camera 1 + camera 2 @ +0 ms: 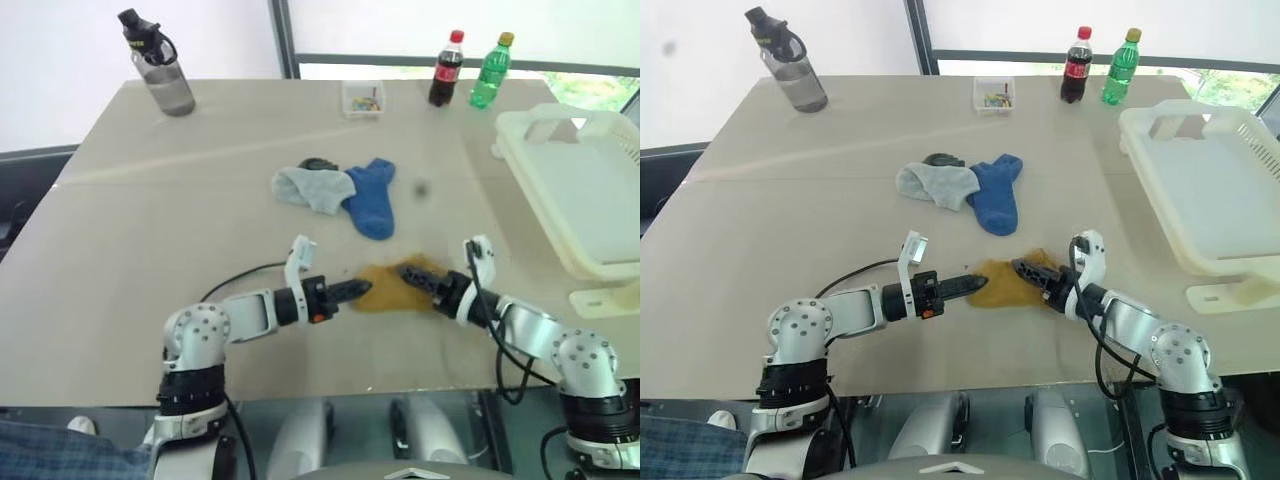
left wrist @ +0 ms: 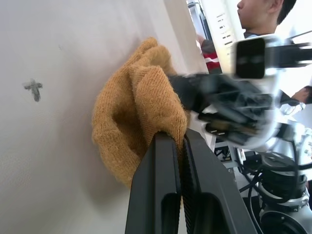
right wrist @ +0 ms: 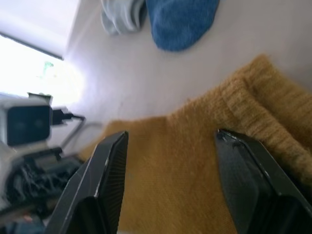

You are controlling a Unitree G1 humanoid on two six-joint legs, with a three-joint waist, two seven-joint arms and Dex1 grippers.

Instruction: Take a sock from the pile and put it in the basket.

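Mustard sock [image 1: 392,287] near the desk's front edge, pinched in the closed left end effector [image 1: 358,289]; right end effector [image 3: 170,180] gapes over it. Both pulling could stretch it, far from the basket [image 1: 590,200].

A beige table [image 1: 200,230] carries a few bystanders along its far edge. Near the far left corner stands a grey translucent water bottle [image 1: 165,72] with a black cap and carry loop, upright. Midway along the far edge sits a small clear box [image 1: 362,98] holding coloured bits. Just to its right stand two upright soft-drink bottles, side by side and close together: a dark cola bottle [image 1: 446,70] with a red cap, and a green bottle [image 1: 491,72] with a yellow cap. In the left wrist view a person [image 2: 261,17] stands beyond the table.
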